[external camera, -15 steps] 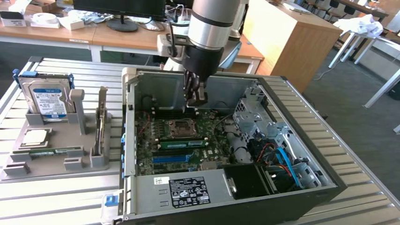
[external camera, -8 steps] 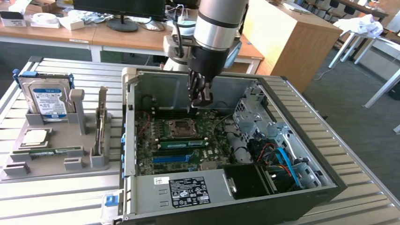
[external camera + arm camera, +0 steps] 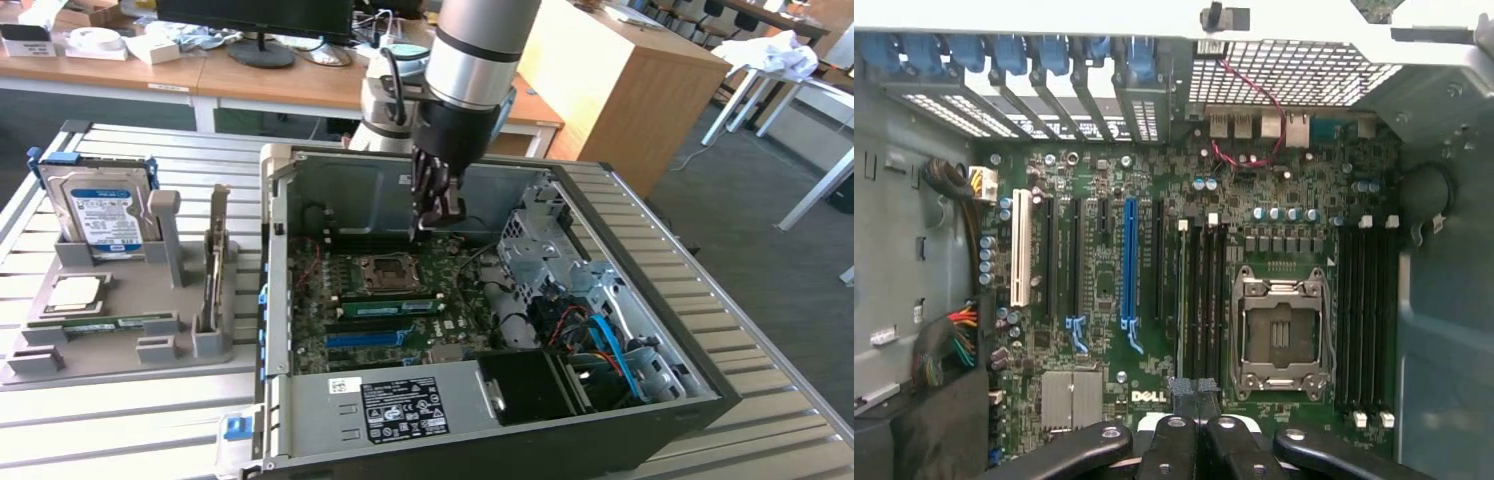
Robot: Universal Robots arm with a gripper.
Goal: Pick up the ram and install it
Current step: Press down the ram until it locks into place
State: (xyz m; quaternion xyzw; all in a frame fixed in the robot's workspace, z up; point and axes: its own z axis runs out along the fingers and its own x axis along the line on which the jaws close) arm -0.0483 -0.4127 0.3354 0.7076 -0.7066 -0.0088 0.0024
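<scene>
The ram [image 3: 390, 305], a narrow green stick with a white label, stands on edge in a motherboard slot just beside the processor socket [image 3: 387, 268]. In the wrist view the ram [image 3: 1182, 290] shows edge-on between white clips, beside the empty socket [image 3: 1277, 330]. My gripper [image 3: 430, 225] hangs inside the open computer case [image 3: 274, 300], above the board's far side and a little beyond the socket. Its black fingers [image 3: 1176, 410] are pressed together with nothing between them, so my gripper [image 3: 1194, 392] is shut and apart from the ram.
A grey holder [image 3: 120, 345] to the exterior view's left carries a hard drive [image 3: 100, 205], a square silver processor [image 3: 74, 293], an upright card [image 3: 214, 265] and a thin green strip [image 3: 114, 322]. Drive cages and cables [image 3: 587, 320] crowd the case's other side. The power supply [image 3: 400, 405] sits nearest.
</scene>
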